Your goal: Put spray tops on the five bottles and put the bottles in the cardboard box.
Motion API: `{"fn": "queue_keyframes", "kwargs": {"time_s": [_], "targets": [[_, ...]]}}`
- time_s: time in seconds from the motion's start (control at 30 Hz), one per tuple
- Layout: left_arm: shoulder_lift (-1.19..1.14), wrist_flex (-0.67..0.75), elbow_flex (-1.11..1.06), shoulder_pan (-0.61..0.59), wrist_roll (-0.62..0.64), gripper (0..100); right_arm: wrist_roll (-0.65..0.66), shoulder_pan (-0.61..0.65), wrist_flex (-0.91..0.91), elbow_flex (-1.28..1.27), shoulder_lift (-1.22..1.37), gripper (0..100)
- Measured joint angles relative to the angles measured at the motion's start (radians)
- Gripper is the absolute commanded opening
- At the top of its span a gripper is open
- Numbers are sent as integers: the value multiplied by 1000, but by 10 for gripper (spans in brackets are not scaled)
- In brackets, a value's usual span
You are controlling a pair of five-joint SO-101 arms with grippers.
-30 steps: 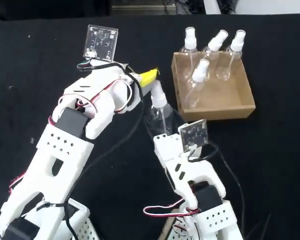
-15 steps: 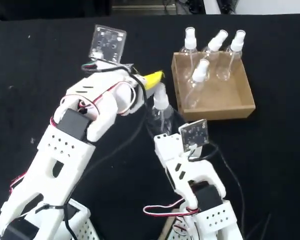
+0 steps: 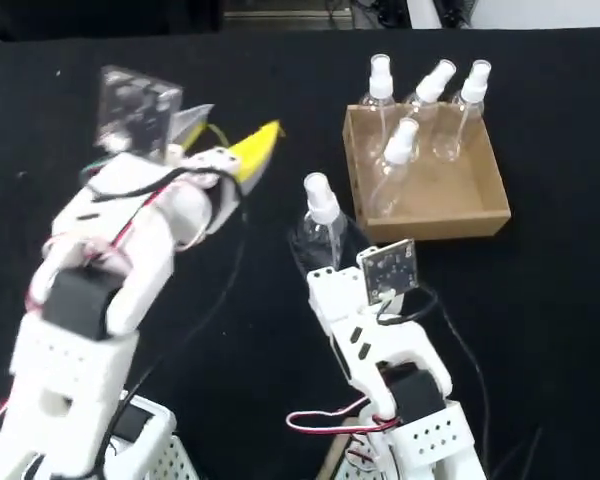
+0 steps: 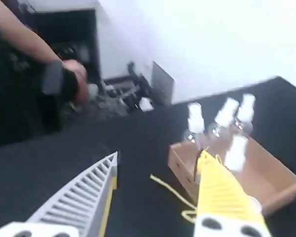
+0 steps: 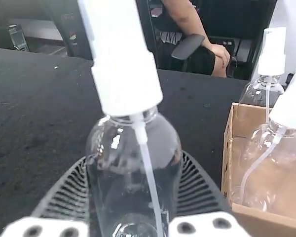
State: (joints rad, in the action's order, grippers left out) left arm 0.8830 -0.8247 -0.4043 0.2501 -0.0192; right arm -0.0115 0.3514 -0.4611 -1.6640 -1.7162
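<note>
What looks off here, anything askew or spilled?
No spill. The spray top on the fifth bottle, held in the right gripper, looks tilted against the bottle's body, maybe not seated. The four bottles in the cardboard box lean at different angles rather than standing straight.

Five bottles (image 3: pixel 323 228), five spray tops (image 3: pixel 320 196), one cardboard box (image 3: pixel 450 224), two arms (image 3: pixel 110 300).

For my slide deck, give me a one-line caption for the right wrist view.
Right gripper holds a spray-topped bottle upright beside the cardboard box.
</note>
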Motion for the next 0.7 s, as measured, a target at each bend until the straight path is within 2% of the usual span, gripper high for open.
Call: {"fn": "queue_keyframes", "kwargs": {"time_s": [0.2, 0.4, 0.47, 0.57, 0.7], "targets": [[140, 3, -127, -101, 0, 249, 0, -6, -26, 0, 0, 11], [138, 192, -506, -170, 0, 249, 0, -6, -183, 48, 0, 11], [138, 256, -621, -173, 35, 249, 2, -6, -213, 57, 0, 11], [138, 333, -741, -178, 137, 249, 2, -6, -180, 48, 0, 11], [138, 404, -824, -198, 209, 249, 0, -6, -26, -29, 3, 11]]}}
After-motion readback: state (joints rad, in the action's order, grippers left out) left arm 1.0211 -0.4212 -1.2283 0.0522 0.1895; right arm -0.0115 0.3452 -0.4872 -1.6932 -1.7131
